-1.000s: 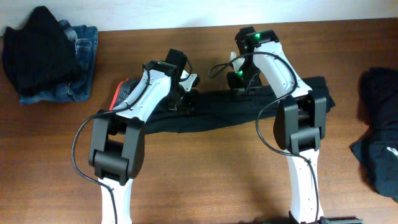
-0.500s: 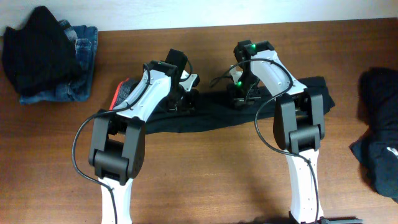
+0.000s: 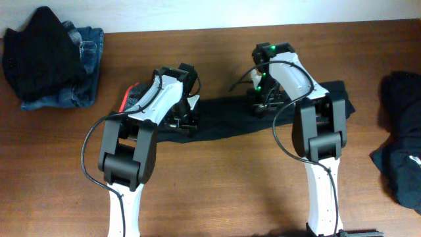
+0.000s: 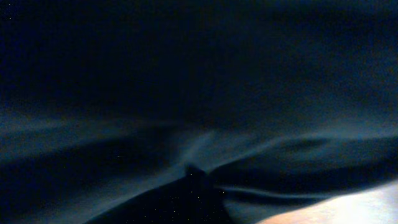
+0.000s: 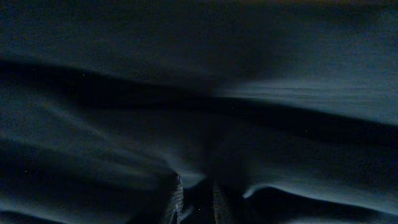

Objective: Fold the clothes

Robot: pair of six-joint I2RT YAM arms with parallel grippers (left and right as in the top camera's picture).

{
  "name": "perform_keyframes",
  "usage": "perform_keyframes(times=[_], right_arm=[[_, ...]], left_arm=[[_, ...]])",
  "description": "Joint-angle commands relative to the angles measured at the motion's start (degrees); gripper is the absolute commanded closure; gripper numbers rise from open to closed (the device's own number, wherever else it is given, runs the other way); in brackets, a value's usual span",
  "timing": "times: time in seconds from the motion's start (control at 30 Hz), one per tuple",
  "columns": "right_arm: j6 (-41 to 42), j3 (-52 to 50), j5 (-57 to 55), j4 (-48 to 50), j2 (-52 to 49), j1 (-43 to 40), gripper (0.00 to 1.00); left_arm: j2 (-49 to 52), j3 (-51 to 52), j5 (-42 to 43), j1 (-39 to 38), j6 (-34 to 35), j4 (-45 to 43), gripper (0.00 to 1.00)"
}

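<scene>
A long black garment (image 3: 227,122) with red trim (image 3: 129,99) lies stretched across the middle of the table. My left gripper (image 3: 181,120) presses down on its left part. In the left wrist view dark cloth (image 4: 186,93) fills the frame and gathers into a pinch at the jaws (image 4: 194,177), which are shut on it. My right gripper (image 3: 263,105) sits on the garment's upper edge right of centre. Its ribbed fingers (image 5: 178,200) stand close together with a fold of the black fabric (image 5: 205,155) drawn between them.
At the back left, a black garment (image 3: 36,52) lies on blue denim jeans (image 3: 89,46). More dark clothes (image 3: 401,131) are heaped at the right edge. Both arms cross the front of the brown table (image 3: 217,191).
My left gripper has moved toward the front and slightly left, dragging the garment's far edge over itself. My right gripper shifted a little right and forward. The garment looks about as wide as before.
</scene>
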State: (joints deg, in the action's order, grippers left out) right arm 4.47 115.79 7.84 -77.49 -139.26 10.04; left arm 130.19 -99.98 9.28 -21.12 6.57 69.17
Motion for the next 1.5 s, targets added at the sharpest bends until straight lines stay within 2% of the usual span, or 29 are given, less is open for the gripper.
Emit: perform_keyframes(times=[0.0,0.33,0.57,0.93,1.03,1.2,1.47], right_arm=[[1.7,-0.9,-5.6,-0.4,0.0,-3.8,0.77],[1.6,-0.9,-5.6,-2.1,0.0,-9.8,0.77],[1.6,-0.9,-5.5,-1.6,0.0,-9.7,0.77],[1.6,-0.9,-5.5,0.0,0.0,-8.1,0.76],[1.7,-0.9,-7.3,0.4,0.0,-8.2,0.76],[5.9,-0.9,-21.7,0.4,0.0,-8.6,0.68],[5.9,-0.9,-22.0,2.6,0.0,-11.7,0.62]], left_arm=[[0.4,-0.5,-8.7,0.7,0.2,1.8,1.0],[0.4,-0.5,-10.8,8.5,0.2,1.9,0.99],[0.4,-0.5,-10.6,14.4,0.2,-0.2,0.99],[0.3,-0.7,-15.0,16.9,0.3,-0.2,0.99],[0.3,-1.3,-15.2,17.6,2.9,0.3,1.0],[0.3,-1.4,-15.1,19.2,3.3,0.6,1.0],[0.3,-1.4,-15.1,23.4,4.3,1.0,0.99]])
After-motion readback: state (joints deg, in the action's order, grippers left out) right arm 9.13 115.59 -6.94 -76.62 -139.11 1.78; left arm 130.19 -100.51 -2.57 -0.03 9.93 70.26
